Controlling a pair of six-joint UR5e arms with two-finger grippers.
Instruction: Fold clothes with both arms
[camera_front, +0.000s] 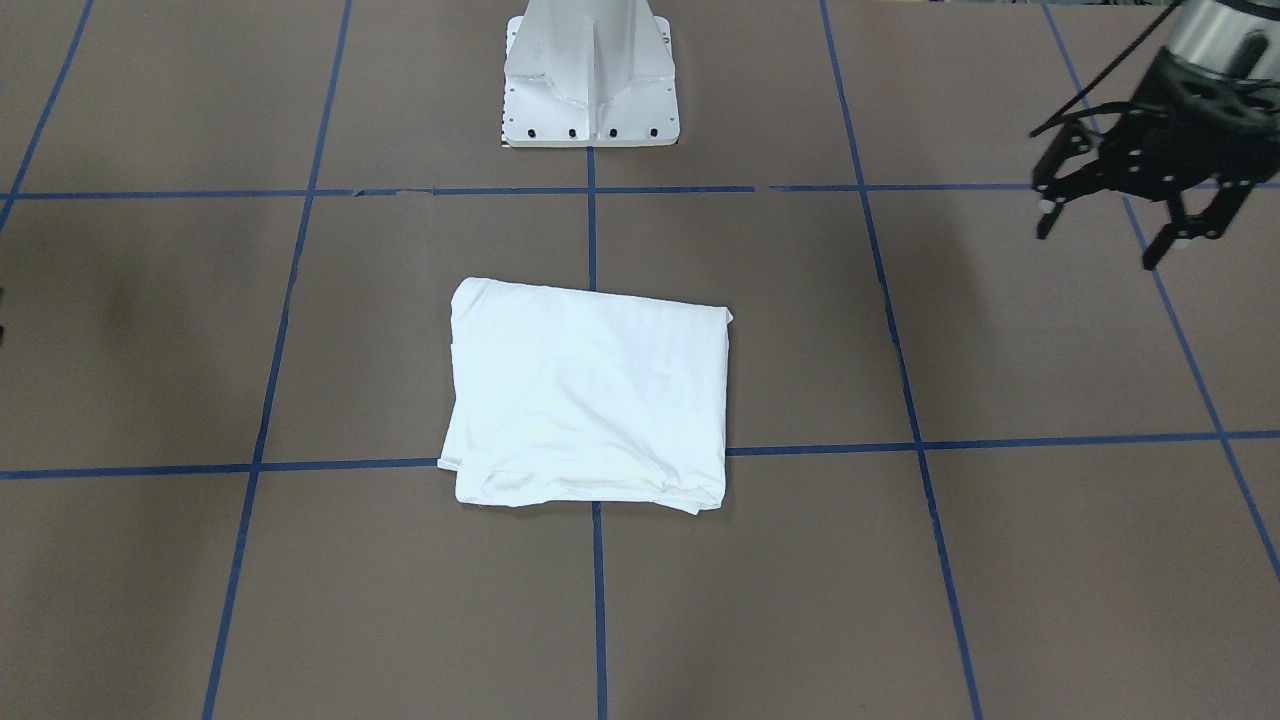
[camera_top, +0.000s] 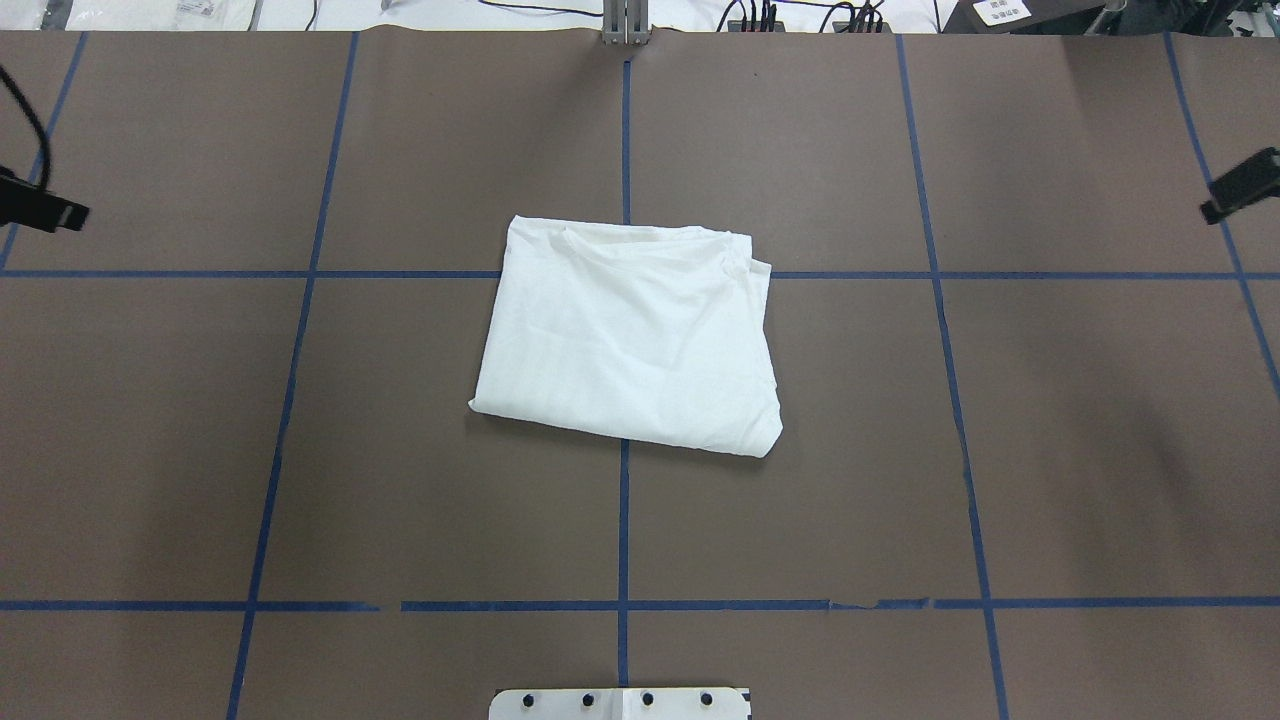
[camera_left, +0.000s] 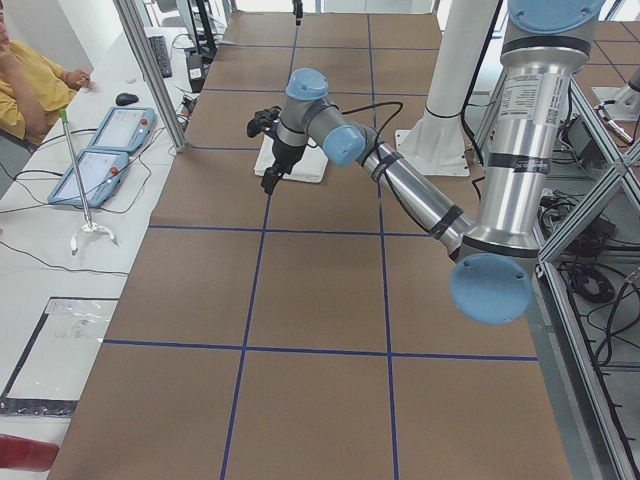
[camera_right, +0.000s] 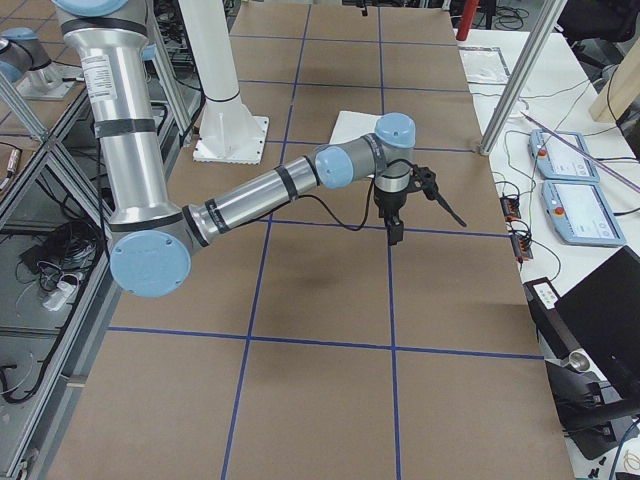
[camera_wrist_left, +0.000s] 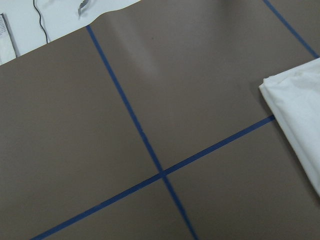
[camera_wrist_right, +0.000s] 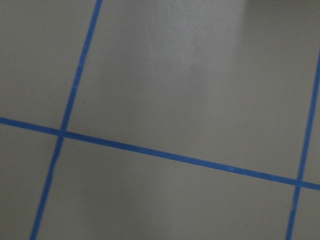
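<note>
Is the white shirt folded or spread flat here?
Folded. The shirt lies as a compact rectangle, no sleeves sticking out, stacked layers showing along its edges.

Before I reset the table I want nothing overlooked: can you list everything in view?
T-shirt: one, white, folded, table centre, over a tape crossing.
table: one, brown, blue tape grid.
pedestal base: one, white, robot's edge of the table.
control tablets: two, grey-blue, side desk.
person: one, yellow top, at that desk.
left gripper: one, black, open, above the table, apart from the T-shirt.
right gripper: one, black, above the table's opposite side; open.
</note>
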